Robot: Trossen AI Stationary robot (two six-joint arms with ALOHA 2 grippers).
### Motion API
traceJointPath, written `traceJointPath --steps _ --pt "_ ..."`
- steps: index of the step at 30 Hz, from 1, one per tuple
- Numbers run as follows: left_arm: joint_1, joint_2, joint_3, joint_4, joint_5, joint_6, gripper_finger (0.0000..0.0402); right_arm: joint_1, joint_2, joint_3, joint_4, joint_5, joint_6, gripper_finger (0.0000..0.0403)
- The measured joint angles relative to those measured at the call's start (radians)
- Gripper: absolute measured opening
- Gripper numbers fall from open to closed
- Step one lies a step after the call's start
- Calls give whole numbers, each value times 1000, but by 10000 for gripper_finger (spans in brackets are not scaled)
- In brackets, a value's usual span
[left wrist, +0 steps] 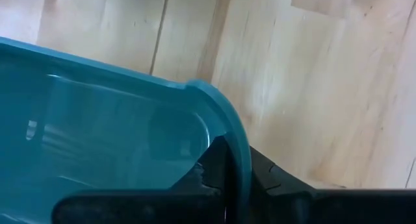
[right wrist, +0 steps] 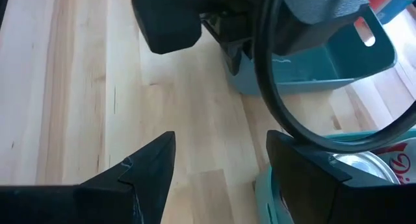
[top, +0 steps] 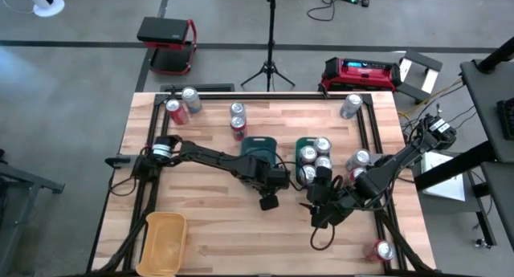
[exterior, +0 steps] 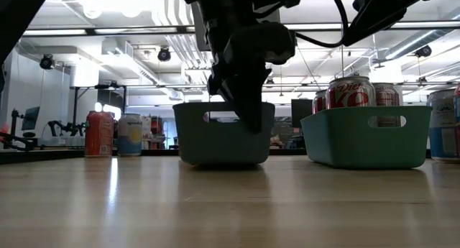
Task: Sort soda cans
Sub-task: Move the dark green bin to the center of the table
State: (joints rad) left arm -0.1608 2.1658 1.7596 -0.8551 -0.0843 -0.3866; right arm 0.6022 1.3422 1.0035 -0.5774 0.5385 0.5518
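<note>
While the left claw [left wrist: 227,185] is clamped on the rim of the empty teal plastic tray [top: 259,148] at the centre of the high view, the right claw [right wrist: 221,165] hangs with its fingers apart just right of it, beside the second teal tray [top: 303,144] that holds four silver-topped soda cans [top: 322,145]. Other cans stand at the upper left [top: 191,98] of the wooden counter [top: 217,221], and a yellow tray [top: 164,241] lies at the lower left.

We can read "Diet" in script and large letters of "Coke" on the red soda can [exterior: 350,93] standing in the right green tray [exterior: 366,136].
</note>
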Motion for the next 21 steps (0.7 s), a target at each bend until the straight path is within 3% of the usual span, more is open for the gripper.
traceJointPath --steps 21 --pt "-25 0 -2 24 1 8 2 0 0 0 4 4 -18 277"
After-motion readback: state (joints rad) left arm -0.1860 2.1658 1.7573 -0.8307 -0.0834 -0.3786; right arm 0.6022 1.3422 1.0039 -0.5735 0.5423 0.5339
